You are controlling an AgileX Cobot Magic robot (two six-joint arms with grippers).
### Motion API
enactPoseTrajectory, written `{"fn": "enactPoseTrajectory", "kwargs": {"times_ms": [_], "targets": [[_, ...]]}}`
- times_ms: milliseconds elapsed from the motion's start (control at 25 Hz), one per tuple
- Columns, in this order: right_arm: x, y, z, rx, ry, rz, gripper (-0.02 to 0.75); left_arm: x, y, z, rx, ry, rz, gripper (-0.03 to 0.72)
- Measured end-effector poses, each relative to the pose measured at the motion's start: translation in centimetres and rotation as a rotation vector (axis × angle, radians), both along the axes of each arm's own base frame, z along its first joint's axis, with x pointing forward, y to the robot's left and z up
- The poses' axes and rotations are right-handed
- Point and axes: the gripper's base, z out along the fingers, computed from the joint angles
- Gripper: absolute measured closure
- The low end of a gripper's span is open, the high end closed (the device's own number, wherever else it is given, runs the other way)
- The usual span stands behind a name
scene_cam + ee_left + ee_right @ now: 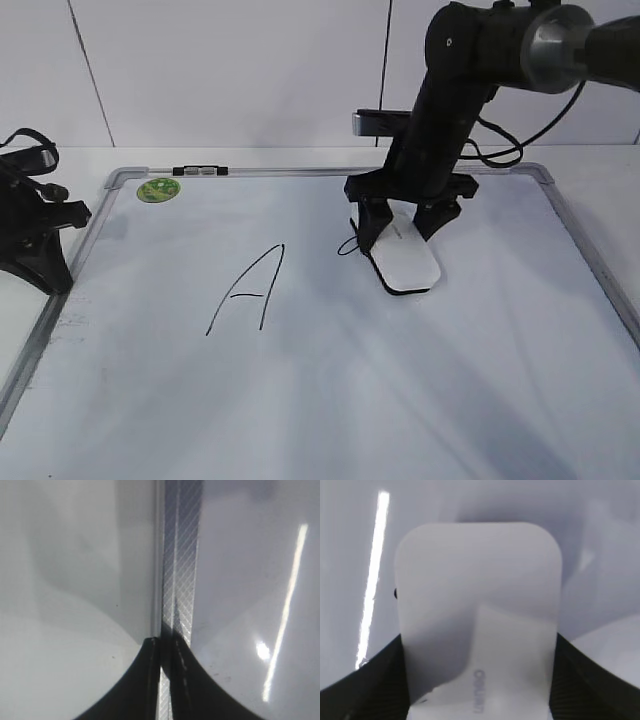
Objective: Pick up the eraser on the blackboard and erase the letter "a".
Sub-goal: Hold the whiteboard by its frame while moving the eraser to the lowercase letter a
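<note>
The white eraser lies on the blackboard, right of centre. My right gripper stands over its far end, a finger pressed on each long side. In the right wrist view the eraser fills the frame between the black fingers, grey lettering up. Only a short black stroke of the letter "a" shows at the eraser's left edge, and a black speck in the wrist view; the rest is hidden. My left gripper is shut and empty over the board's grey frame.
A large capital "A" is drawn left of the eraser. A round green sticker sits at the board's far left corner, with a small black clip on the top frame. The left arm rests at the board's left edge.
</note>
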Motion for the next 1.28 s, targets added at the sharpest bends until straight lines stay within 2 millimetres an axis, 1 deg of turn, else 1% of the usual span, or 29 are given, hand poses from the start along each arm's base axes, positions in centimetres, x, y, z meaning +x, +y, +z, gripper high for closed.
{"fn": "enactPoseTrajectory", "kwargs": {"times_ms": [120,400,640,880,1000,1120,1280], "targets": [[-0.2,0.5,-0.1,0.006,0.004,0.013,0.208,0.0,0.0,0.0,0.000,0.000,0.000,0.671],[-1.2,2.8,-0.2,0.028,0.018,0.058,0.208,0.0,0.0,0.0,0.000,0.000,0.000,0.671],[-1.8,4.0,-0.2,0.031,0.019,0.088,0.208,0.0,0.0,0.0,0.000,0.000,0.000,0.671],[-1.8,3.9,-0.3,0.019,0.015,0.092,0.208,0.0,0.0,0.0,0.000,0.000,0.000,0.671],[-1.6,3.5,-0.3,0.015,0.014,0.080,0.208,0.0,0.0,0.0,0.000,0.000,0.000,0.671],[-1.2,2.8,-0.3,0.015,0.017,0.058,0.208,0.0,0.0,0.0,0.000,0.000,0.000,0.671],[-0.5,1.1,-0.3,0.005,0.015,0.014,0.209,0.0,0.0,0.0,0.000,0.000,0.000,0.671]]}}
